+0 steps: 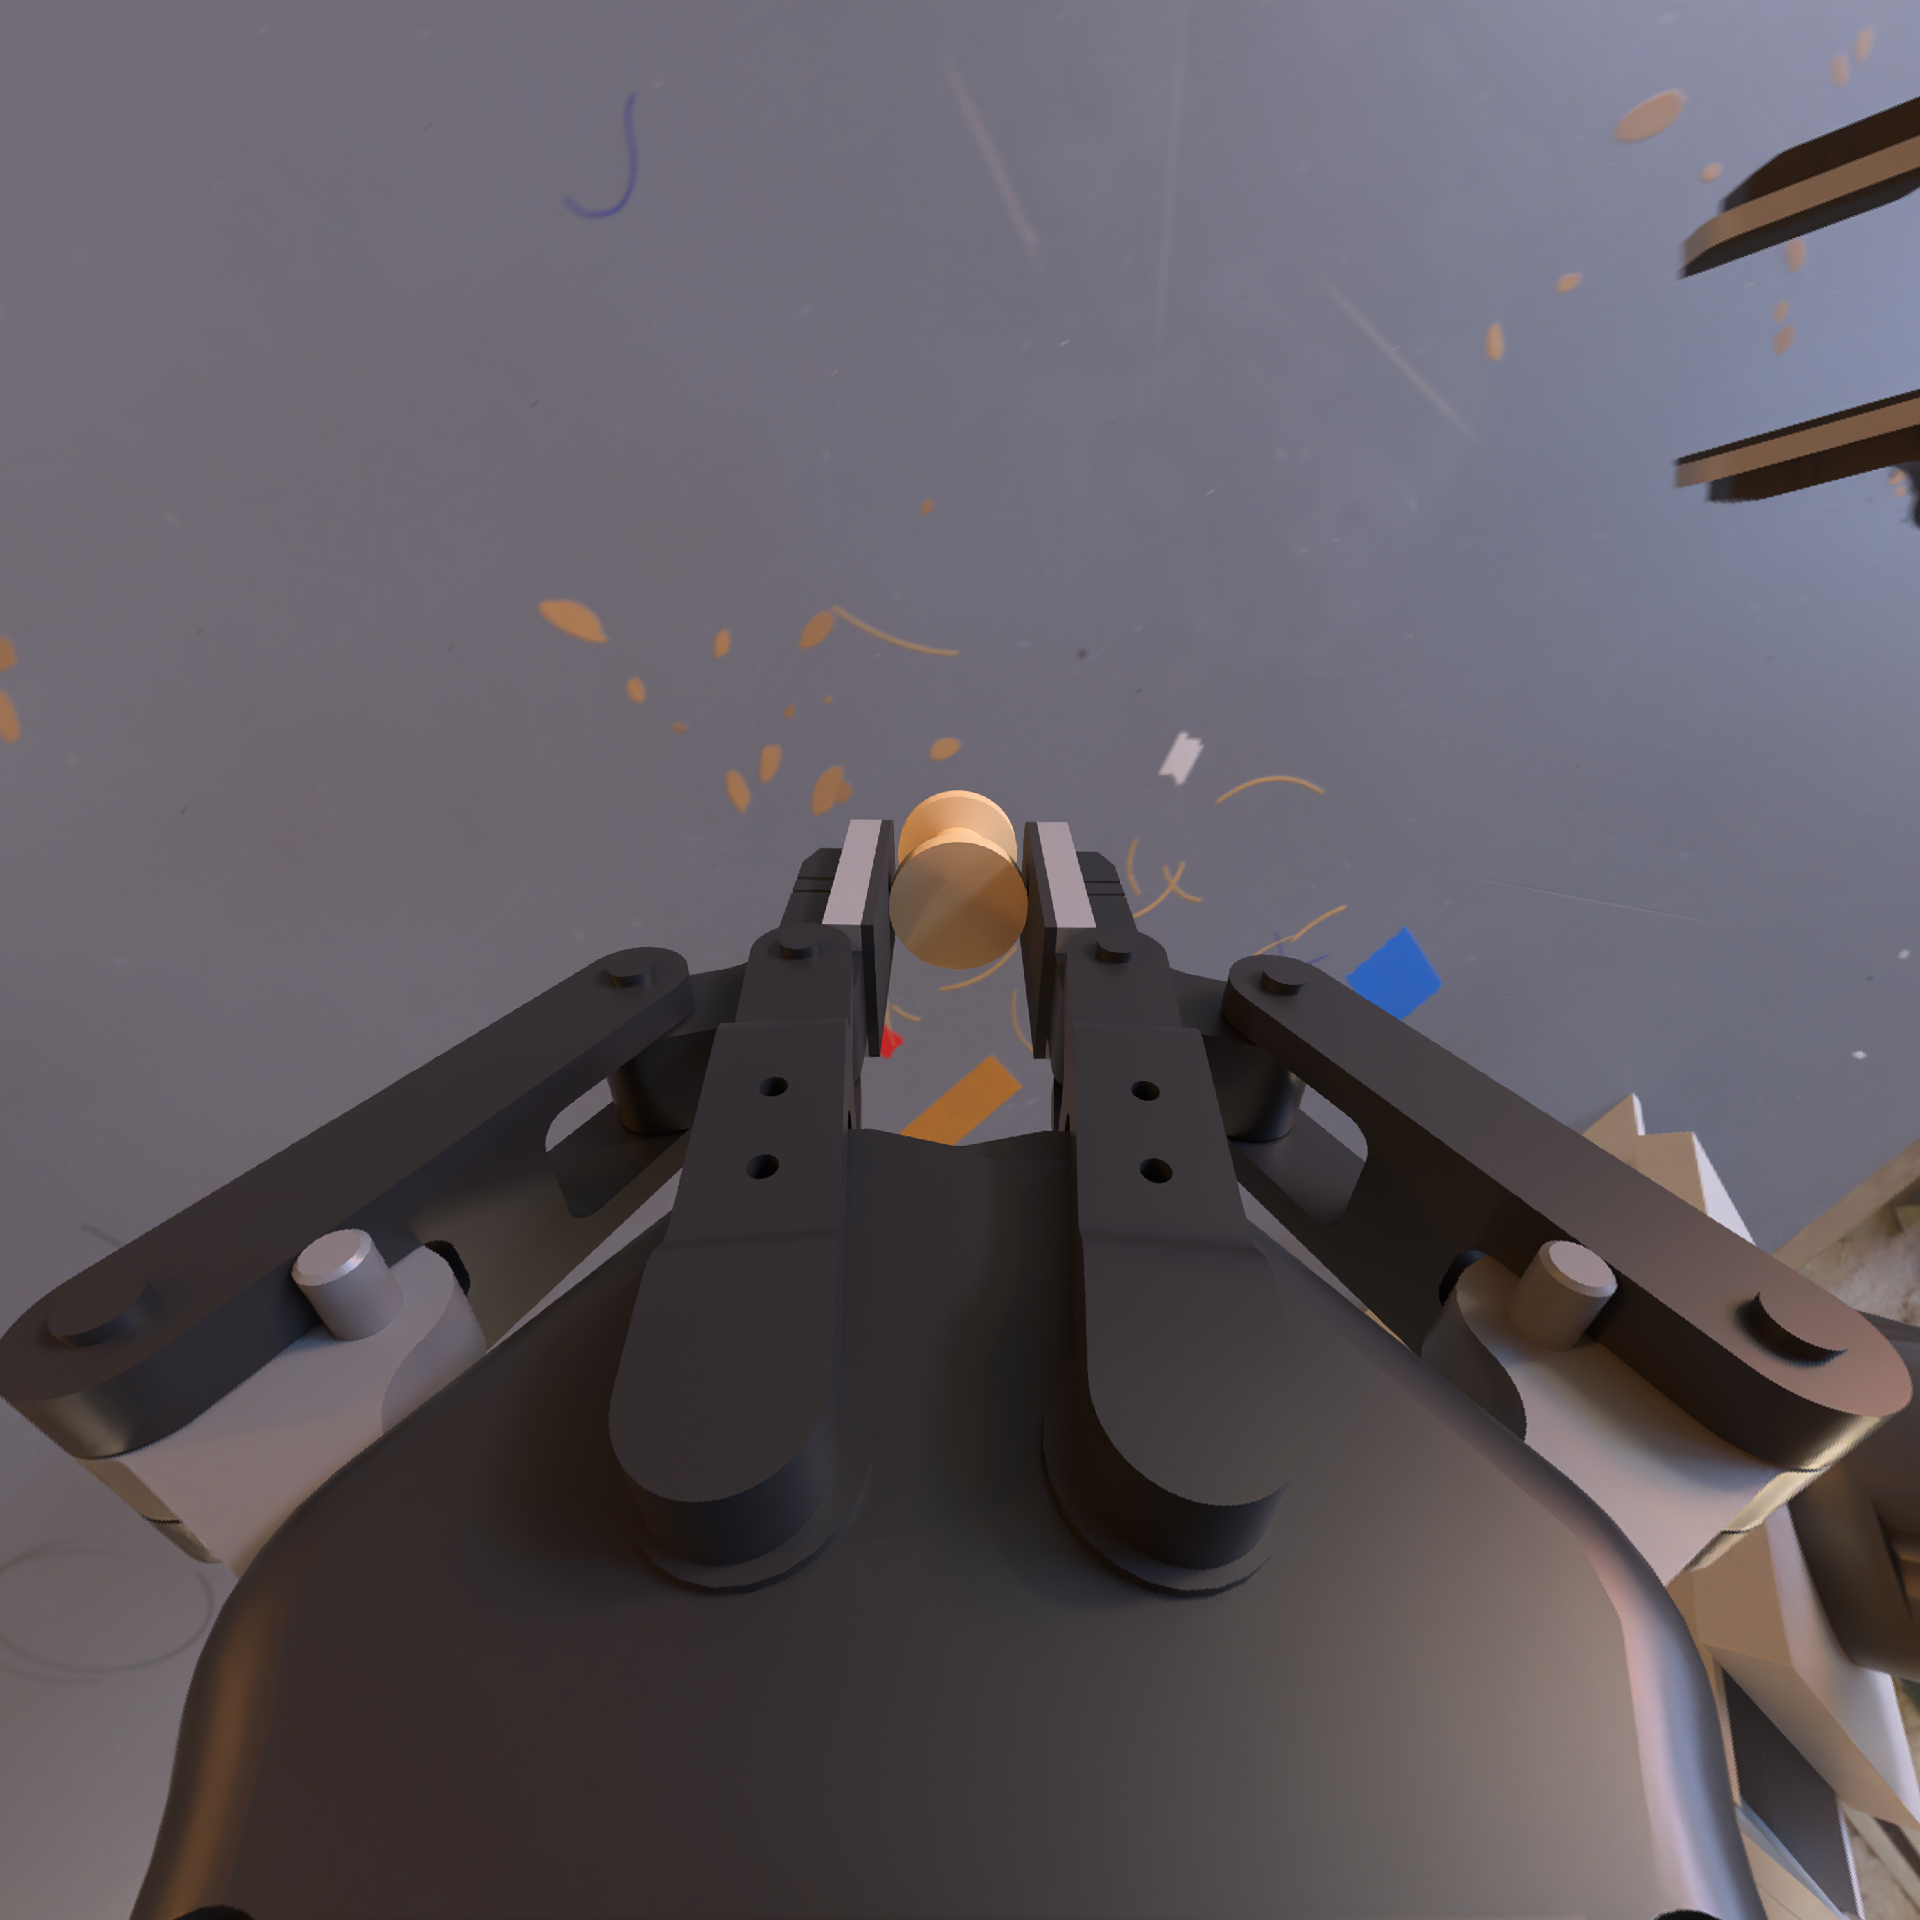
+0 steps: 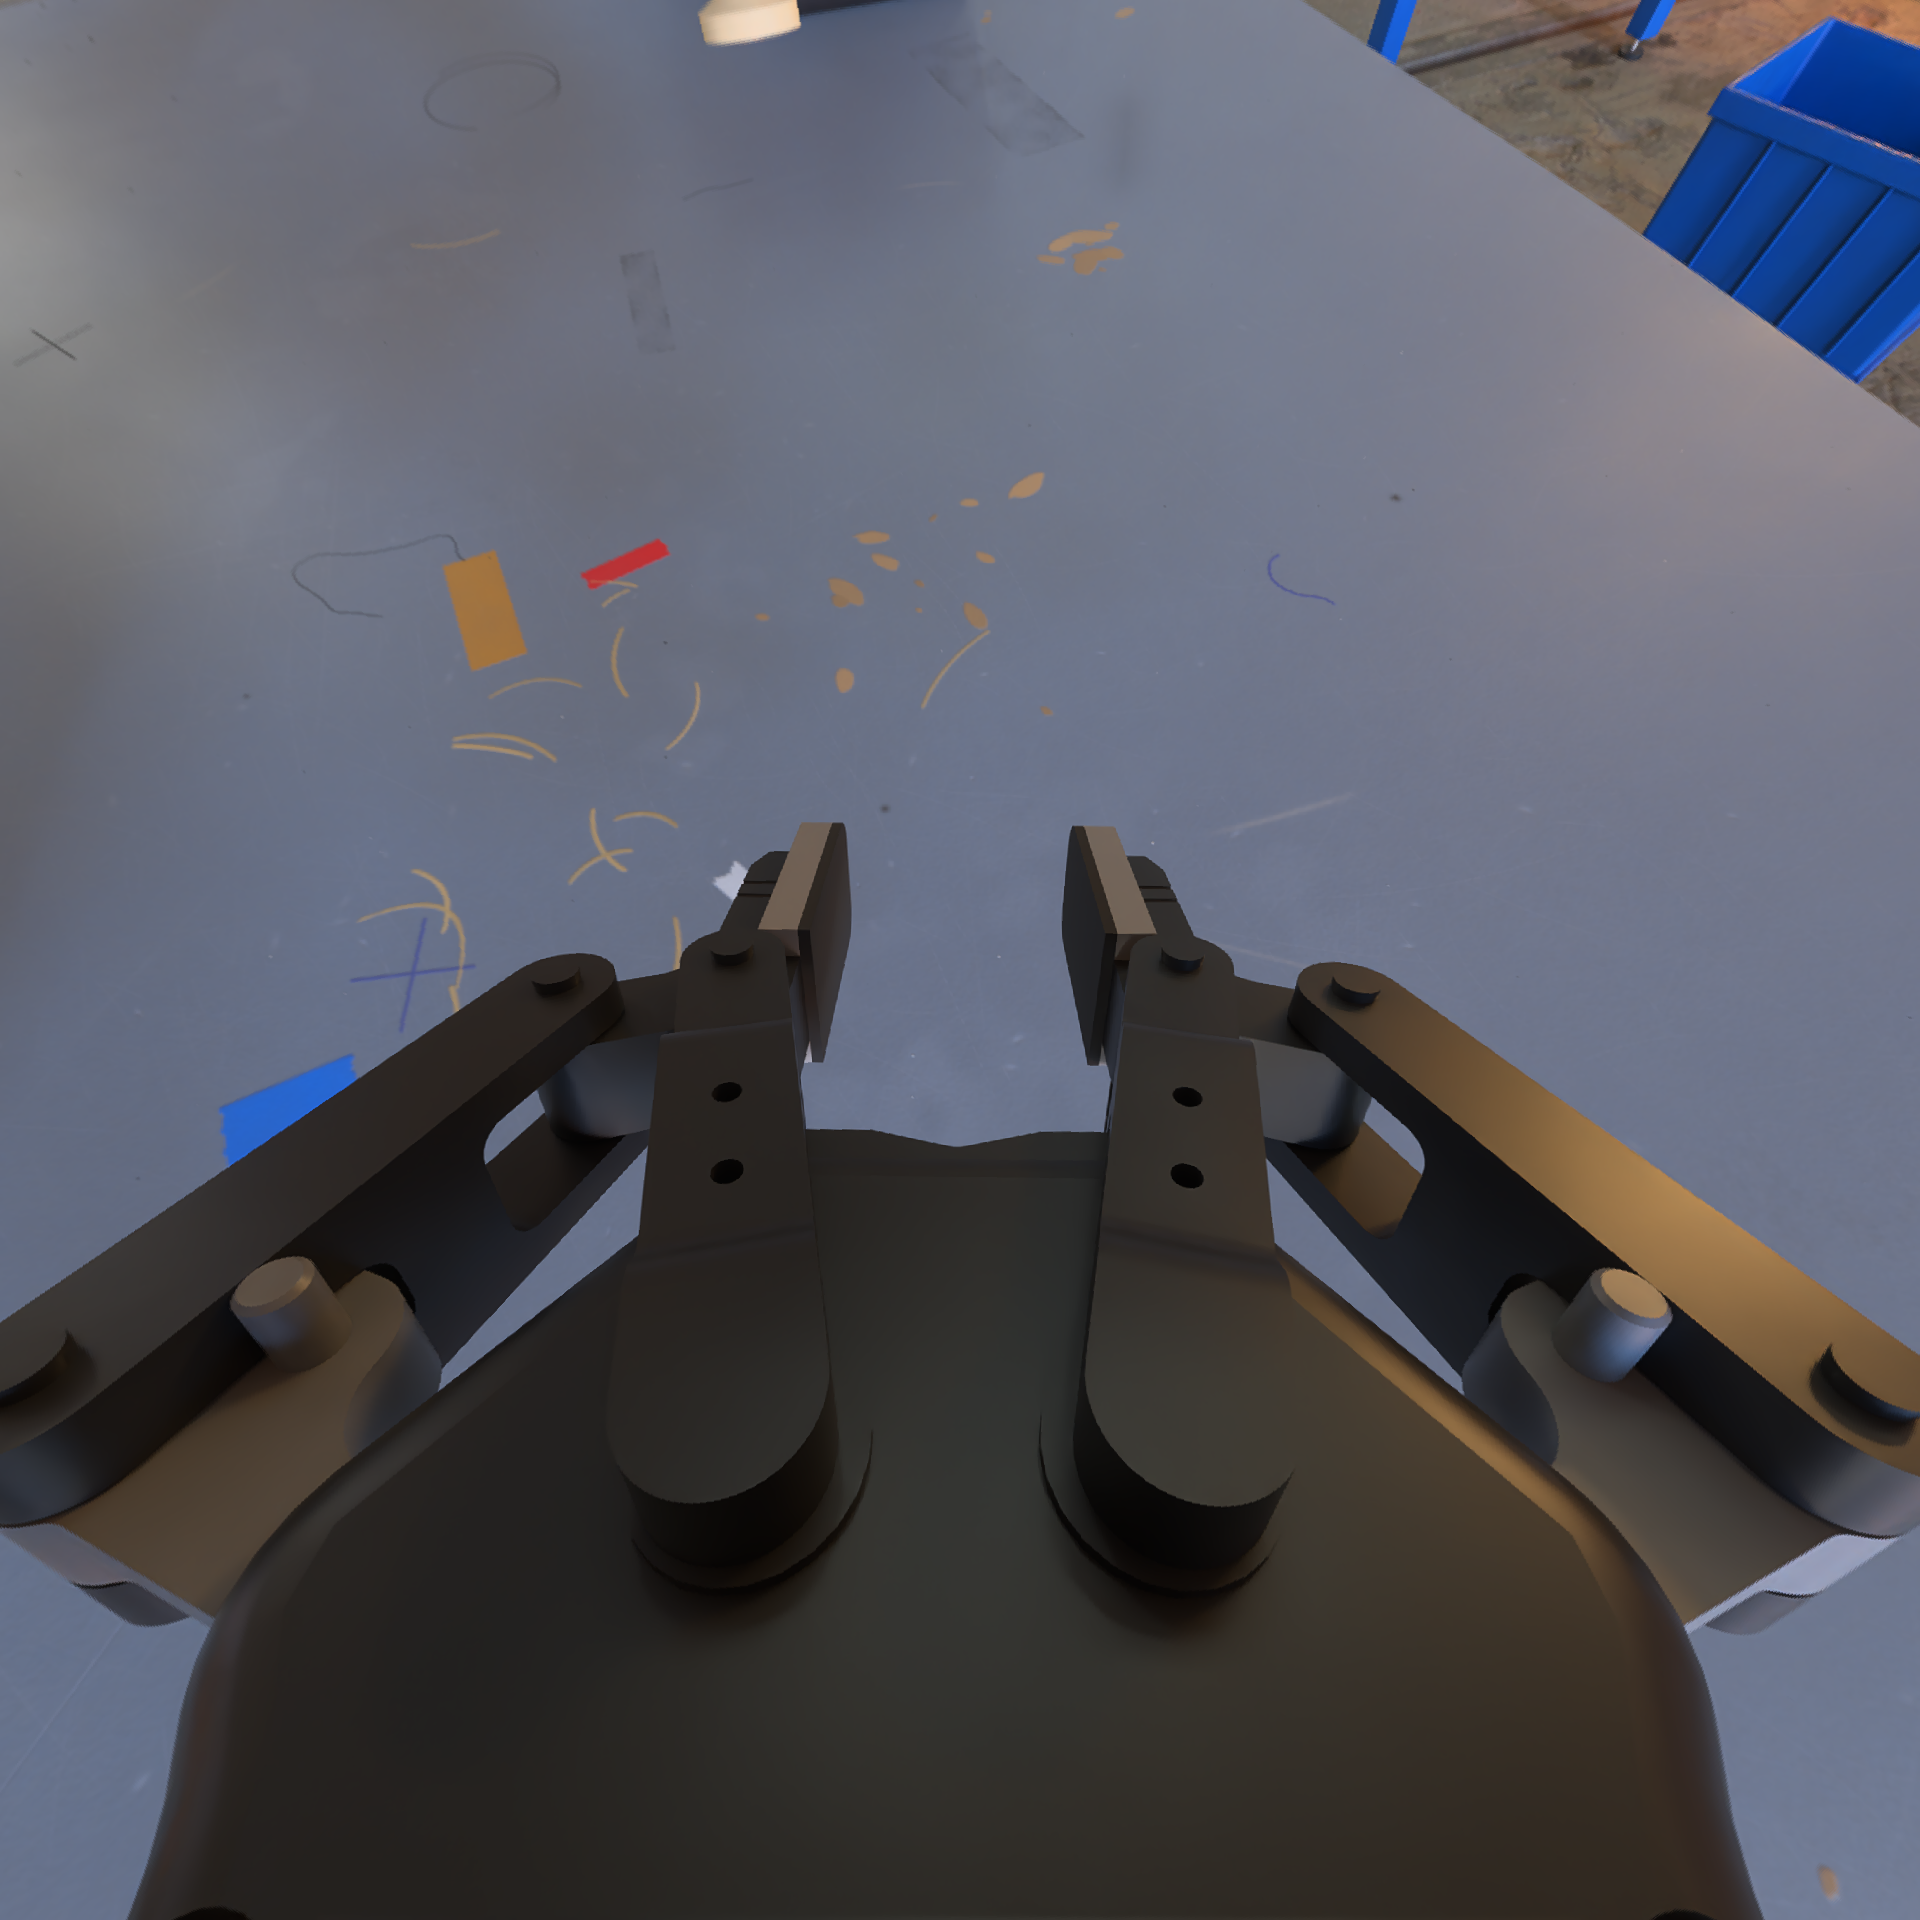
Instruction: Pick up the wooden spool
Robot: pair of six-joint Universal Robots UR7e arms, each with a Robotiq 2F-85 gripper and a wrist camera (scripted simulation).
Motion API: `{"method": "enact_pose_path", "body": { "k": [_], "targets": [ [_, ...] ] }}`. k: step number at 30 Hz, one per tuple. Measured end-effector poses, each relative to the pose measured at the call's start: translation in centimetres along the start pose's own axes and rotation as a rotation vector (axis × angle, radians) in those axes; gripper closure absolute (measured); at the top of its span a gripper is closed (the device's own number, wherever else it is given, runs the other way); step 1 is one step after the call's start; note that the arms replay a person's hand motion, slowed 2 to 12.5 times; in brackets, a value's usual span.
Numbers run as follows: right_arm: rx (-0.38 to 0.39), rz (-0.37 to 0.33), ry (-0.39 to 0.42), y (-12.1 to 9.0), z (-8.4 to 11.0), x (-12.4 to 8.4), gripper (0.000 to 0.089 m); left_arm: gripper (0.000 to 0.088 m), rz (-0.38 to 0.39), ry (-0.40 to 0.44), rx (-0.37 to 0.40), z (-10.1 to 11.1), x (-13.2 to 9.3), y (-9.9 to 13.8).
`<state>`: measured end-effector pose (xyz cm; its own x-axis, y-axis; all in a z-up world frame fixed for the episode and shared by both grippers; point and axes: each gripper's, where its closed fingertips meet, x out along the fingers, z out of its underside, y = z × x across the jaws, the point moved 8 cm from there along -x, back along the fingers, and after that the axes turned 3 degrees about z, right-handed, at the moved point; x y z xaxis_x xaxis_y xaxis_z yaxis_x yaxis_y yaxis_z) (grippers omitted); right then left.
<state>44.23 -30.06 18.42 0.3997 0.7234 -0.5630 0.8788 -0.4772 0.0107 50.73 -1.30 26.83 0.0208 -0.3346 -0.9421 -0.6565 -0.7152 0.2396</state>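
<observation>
Where shavings lie, scuffed grey tabletop.

A: I logged a grey table, scuffed, with tan flecks, curled tan lines and pen marks on it.

B: I noted flat patches too: orange, red, blue.

A workshop: the grey table ahead of the fingers is scuffed, scribbled on, strewn with wood shavings and tape scraps, with a blue bin beyond its edge.
</observation>
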Motion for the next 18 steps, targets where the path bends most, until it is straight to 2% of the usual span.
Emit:
{"method": "enact_pose_path", "body": {
  "k": [10,18],
  "targets": [
    [0.071,-0.032,0.087,-0.9,-0.2,-0.5,0.0515,0.0661,0.129,0.043,0.095,-2.3,1.2,4.6],
    [0.127,-0.009,0.172,-1.5,-0.3,-1.4,0.0511,0.0661,0.216,0.056,0.163,-3.4,2.6,7.9]
  ]
}}
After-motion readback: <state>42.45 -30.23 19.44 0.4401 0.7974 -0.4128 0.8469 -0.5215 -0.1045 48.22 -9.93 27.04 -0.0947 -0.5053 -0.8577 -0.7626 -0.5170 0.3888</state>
